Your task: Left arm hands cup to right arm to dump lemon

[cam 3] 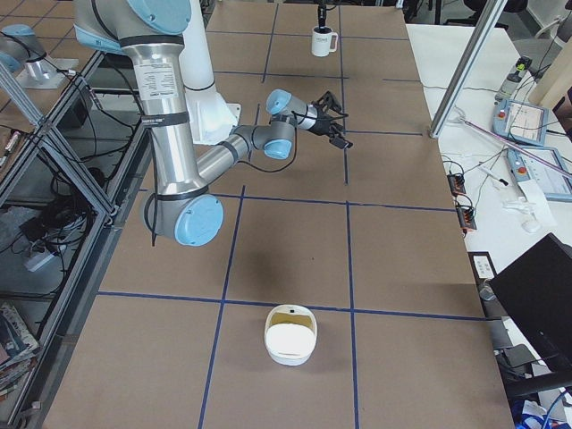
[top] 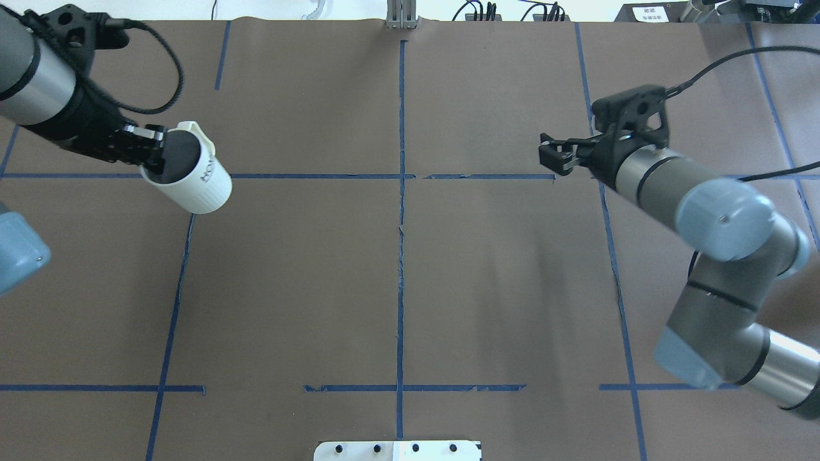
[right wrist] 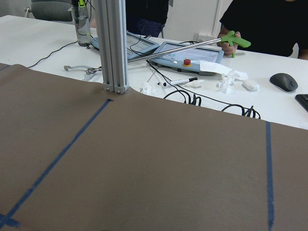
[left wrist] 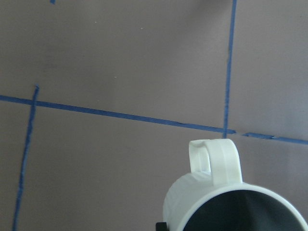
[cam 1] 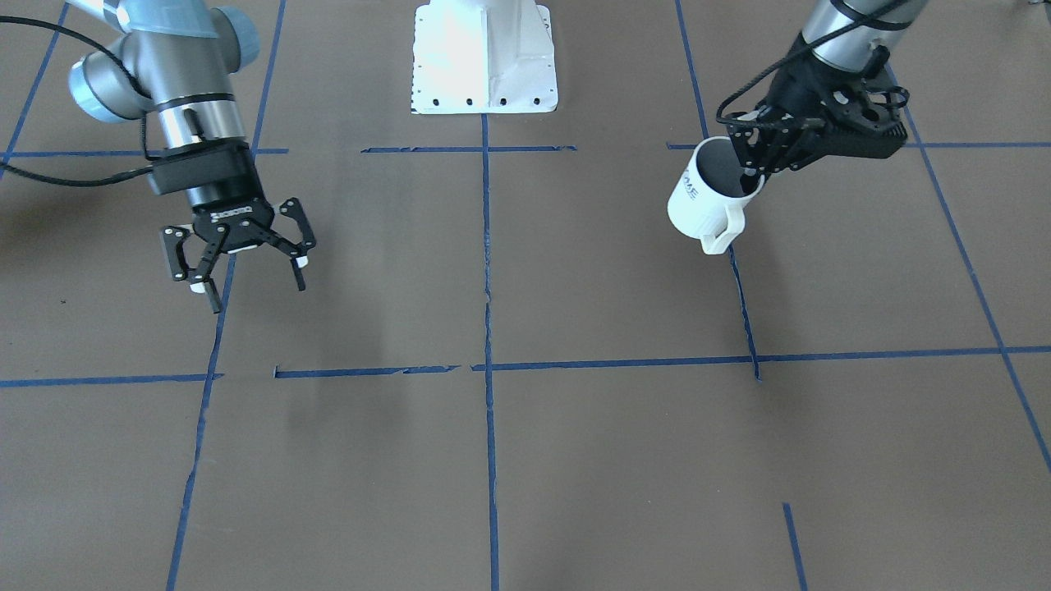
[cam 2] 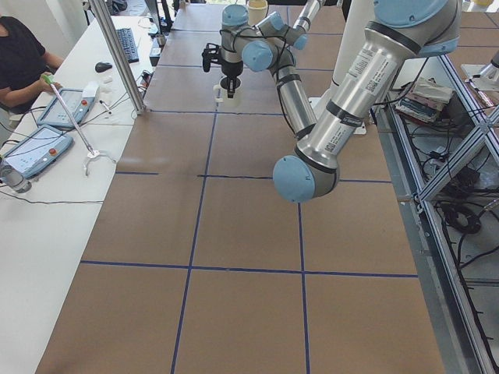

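**Front-facing view:** my left arm (cam 1: 837,37) carries the one cup (cam 1: 706,205). The left pincer (cam 1: 751,168) is clamped on its rim, one finger in the dark interior and one outside. The white mug is tilted and looks clear of the desk (cam 1: 575,460), with its handle toward the operators' side. I judge that this grip leaves wall and handle free for the taker. Across the centre tape line (cam 1: 487,263), well apart, the right pincer (cam 1: 249,275) on my right arm (cam 1: 185,82) hangs spread wide and empty, presumably placed to receive.

**Overhead:** two arms, two pincers and one cup, at opposite sides. No lemon is seen, because the mug's inside shows only shadow.

**Exterior left:** the near arm's pincer hides nearly all of the cup.

**Exterior right:** the cup is a small white shape at the far end. One white bowl-shaped container (cam 3: 290,357) sits near the camera, possibly the dump spot.

**Left wrist:** rim and squarish handle fill the lower corner, with no lemon in the visible part.

**Right wrist:** only the desk and the operators' bench (right wrist: 43,43); neither cup nor fingers show.
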Robot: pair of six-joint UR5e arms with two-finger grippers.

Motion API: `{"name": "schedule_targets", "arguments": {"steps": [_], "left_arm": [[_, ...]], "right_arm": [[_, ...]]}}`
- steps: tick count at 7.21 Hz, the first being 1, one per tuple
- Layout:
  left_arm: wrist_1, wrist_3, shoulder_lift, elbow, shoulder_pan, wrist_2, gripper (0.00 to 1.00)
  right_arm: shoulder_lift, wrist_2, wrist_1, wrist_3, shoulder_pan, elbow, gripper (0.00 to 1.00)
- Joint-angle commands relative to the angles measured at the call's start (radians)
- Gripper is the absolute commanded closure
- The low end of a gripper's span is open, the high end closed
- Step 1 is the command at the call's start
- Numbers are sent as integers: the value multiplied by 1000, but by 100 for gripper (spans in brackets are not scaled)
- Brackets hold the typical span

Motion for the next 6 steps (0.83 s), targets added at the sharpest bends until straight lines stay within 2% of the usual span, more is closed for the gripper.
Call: {"name": "schedule_targets", "arguments": {"steps": [1,2,3,4,5,6], "left_arm": [[-213,183,227,73,-75,-5,100],[-283,180,266,116,-82,-9,100],[-311,139,334,150,-86,-11,100],[-456,106,431,170,-85,-11,100],[-579,50,436,229,-82,-11,100],[-603,28,435,291,-82,-12,100]], "right_arm": [[-79,443,-10,-52,305,22,0],[-108,602,-13,-123,427,12,0],[-136,663,-15,-147,480,6,0],[-148,686,-13,-153,494,7,0],[-148,688,-15,-155,494,0,0],[-148,688,-13,-155,494,-1,0]]}}
